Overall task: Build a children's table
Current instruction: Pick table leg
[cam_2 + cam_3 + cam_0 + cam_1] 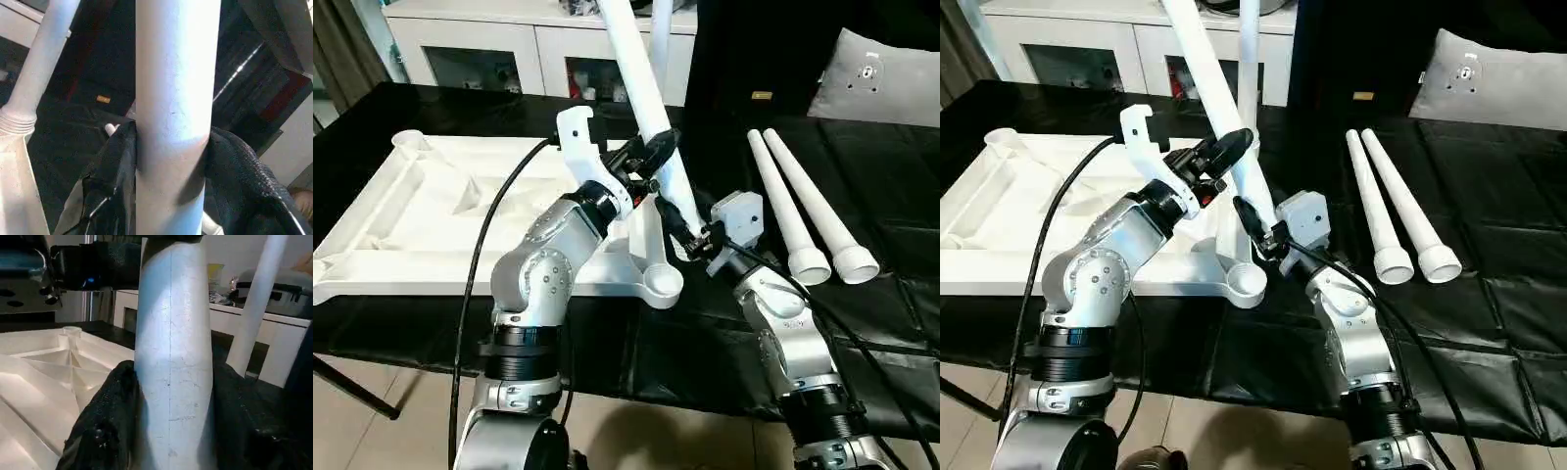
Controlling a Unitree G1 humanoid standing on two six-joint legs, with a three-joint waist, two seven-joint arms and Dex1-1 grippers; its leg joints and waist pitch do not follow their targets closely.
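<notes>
Grippers clamp one tilted leg at frame centre: left gripper high, right gripper low, beside the top's corner socket.

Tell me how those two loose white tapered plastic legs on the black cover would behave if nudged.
The two loose white tapered plastic legs are round, so they would probably roll, curving because they taper. They look hollow at the wide ends, so likely light, stiff and a little slippery.
</notes>
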